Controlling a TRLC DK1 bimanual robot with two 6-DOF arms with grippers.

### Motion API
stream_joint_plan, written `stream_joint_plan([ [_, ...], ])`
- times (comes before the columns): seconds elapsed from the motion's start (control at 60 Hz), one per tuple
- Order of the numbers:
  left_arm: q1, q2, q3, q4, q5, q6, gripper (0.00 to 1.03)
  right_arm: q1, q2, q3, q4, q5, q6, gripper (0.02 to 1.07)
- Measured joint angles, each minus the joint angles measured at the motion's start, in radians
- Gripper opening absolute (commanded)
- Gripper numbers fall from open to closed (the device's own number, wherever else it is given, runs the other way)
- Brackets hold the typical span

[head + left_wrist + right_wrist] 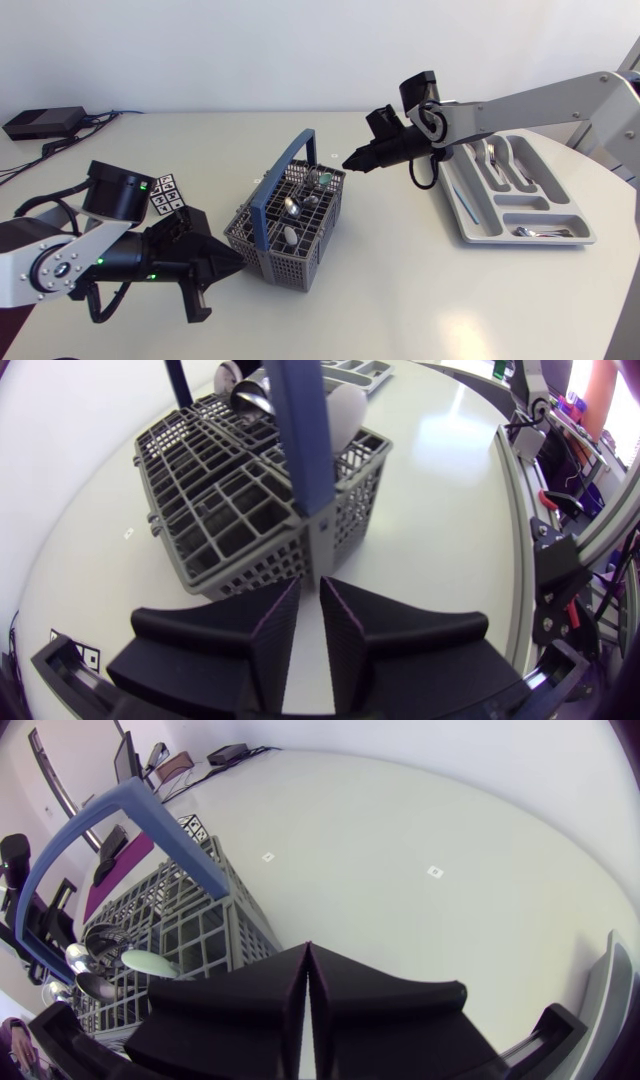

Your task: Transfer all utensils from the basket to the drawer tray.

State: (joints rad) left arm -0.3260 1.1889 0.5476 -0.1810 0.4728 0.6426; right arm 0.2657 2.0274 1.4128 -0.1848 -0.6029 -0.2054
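Left pincer (310, 592): fingers a thin slit apart, nothing between them, so released. The tips sit at the near corner of the basket (230, 510), just under the foot of its blue handle (300, 430). Cannot tell whether they touch the wall. The cells nearest the tips hold nothing. Farther ahead, past the handle, spoons (250, 398) stand in the far cells.

Right pincer (308, 960): fingers pressed flat together along one seam, clenched on nothing. The basket lies just ahead of the tips and to one side, with the handle arching over it. Spoon bowls show in the cells close beside the fingers. From above, the tip hangs just beside the basket's far rim, over bare table (400, 290).

Tray (470, 215): behind the right pincer, beside its arm, well apart from the basket. Cutlery (497, 160) lies in its long slots. One more piece (545, 232) lies in the short end slot.
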Motion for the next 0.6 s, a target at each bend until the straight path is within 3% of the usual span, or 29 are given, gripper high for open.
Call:
stream_joint_plan([
  [0.117, 0.005, 0.063, 0.000, 0.107, -0.010, -0.018, 0.20, 0.011, 0.013, 0.006, -0.047, -0.045, -0.009, 0.08],
  [0.333, 0.068, 0.152, 0.000, 0.205, -0.023, -0.031, 0.20, 0.006, 0.006, -0.007, -0.070, -0.094, -0.058, 0.08],
  [0.6, 0.130, 0.207, 0.022, 0.285, -0.037, -0.048, 0.20, 0.004, -0.138, -0.182, -0.077, -0.099, -0.087, 0.08],
])
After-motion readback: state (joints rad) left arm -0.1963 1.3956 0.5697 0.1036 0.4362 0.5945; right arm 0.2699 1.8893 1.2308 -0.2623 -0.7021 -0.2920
